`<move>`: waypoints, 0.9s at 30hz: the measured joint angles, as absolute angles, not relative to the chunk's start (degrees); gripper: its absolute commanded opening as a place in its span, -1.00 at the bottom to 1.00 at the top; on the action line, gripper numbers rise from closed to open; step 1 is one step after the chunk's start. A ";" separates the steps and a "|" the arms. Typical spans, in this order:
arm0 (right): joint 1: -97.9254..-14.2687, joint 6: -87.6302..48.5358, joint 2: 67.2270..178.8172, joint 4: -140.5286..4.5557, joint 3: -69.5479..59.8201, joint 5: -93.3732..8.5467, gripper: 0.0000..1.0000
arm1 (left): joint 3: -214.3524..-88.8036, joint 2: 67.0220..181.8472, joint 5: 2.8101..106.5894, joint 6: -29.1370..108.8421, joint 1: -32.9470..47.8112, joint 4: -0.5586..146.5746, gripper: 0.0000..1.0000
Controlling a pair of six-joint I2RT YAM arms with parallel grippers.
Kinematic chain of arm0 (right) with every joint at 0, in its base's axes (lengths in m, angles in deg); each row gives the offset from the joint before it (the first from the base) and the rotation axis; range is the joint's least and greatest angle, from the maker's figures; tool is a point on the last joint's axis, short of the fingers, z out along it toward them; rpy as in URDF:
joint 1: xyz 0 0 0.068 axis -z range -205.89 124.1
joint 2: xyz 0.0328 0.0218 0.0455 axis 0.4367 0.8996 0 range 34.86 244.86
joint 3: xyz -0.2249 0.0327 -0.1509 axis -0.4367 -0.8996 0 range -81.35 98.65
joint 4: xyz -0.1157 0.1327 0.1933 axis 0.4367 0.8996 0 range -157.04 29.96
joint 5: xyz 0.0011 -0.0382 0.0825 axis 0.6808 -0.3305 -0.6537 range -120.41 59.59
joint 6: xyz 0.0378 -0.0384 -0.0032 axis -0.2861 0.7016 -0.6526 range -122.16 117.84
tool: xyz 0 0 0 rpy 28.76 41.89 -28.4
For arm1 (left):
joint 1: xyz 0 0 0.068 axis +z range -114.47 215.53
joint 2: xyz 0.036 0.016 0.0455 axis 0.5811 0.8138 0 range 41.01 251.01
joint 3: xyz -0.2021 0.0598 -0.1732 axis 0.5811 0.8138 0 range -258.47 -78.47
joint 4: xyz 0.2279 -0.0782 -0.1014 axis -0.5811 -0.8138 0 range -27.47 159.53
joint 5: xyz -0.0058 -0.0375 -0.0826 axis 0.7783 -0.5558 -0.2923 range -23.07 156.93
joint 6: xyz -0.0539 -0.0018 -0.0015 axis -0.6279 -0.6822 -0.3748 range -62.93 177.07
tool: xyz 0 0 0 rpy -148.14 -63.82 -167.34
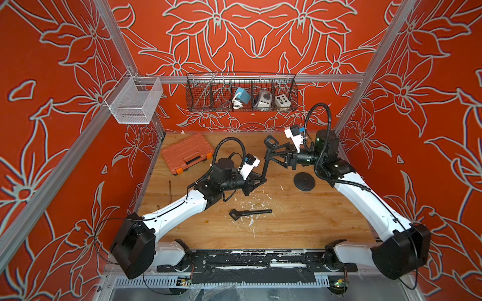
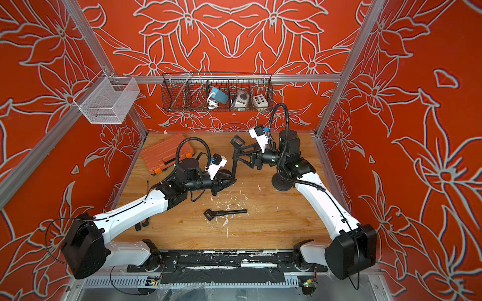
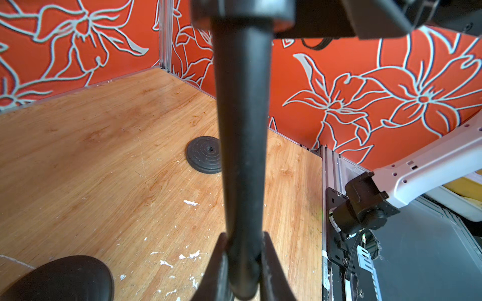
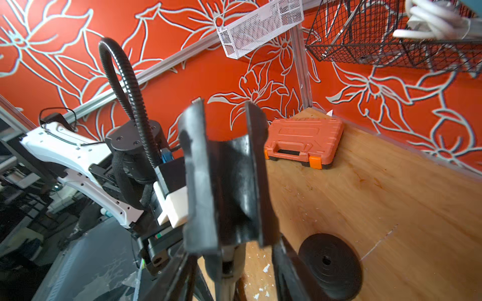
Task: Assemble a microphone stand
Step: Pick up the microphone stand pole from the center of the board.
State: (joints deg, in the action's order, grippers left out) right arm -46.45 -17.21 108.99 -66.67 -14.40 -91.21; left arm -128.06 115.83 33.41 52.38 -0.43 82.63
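1. Orange-red walls with a pale flower pattern close in a wooden tabletop (image 1: 313, 221) flecked with white chips.
2. Left tool (image 1: 260, 180) is clamped on the lower end of a black stand pole (image 1: 266, 164). In the left wrist view its two fingers (image 3: 221, 260) press against the pole from both sides.
3. From that grip the pole slants up and away towards the rear wall, raised above the tabletop, and carries a black U-shaped microphone clip (image 1: 271, 141) at its top end.
4. Right tool (image 1: 270, 154) reaches in from the right, just below the clip. Its fingers stand apart on either side of the pole, and the right wrist view shows a gap on each side.
5. Round black base (image 1: 304, 180) lies flat on the tabletop beside the right arm, apart from the pole, its centre hole facing up.
6. One short black bar with a flared head (image 1: 250, 213) lies loose near the middle front of the tabletop.
7. Closed orange case (image 1: 186, 153) sits at the far left.
8. On the rear rail hangs a black wire basket (image 1: 203, 99) holding small devices, and a white mesh basket (image 1: 133, 104) hangs at the left corner.
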 measured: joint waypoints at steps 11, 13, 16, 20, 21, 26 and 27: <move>-46.36 -17.91 110.23 -69.91 -14.48 -91.73 -1.00 | -130.35 118.96 36.38 51.16 -0.46 82.54 0.17; -46.36 -16.62 110.23 -70.08 -14.83 -90.20 -1.00 | -130.77 119.18 38.35 50.99 -0.04 82.56 0.31; -46.36 -15.03 110.21 -71.61 -16.47 -87.19 -1.00 | -130.77 119.18 39.64 49.74 1.77 82.80 0.37; -46.36 -14.22 110.19 -73.93 -19.34 -82.95 -1.00 | -130.77 119.20 39.77 48.91 7.04 82.69 0.43; -46.36 -14.00 110.10 -74.24 -20.01 -81.46 -1.00 | -130.77 119.20 40.14 49.13 8.48 82.32 0.44; -46.36 -13.21 108.31 -74.96 -23.40 -72.76 -1.00 | -132.51 121.06 45.35 50.96 10.91 78.15 0.54; -46.36 -13.19 107.52 -75.81 -24.84 -71.08 -1.00 | -133.65 122.21 46.72 51.23 10.91 76.84 0.56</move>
State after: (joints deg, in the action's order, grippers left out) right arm -46.36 -13.19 107.52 -75.81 -24.84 -71.08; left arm -133.65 122.21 46.72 51.23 10.91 76.84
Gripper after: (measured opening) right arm 0.211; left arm 0.763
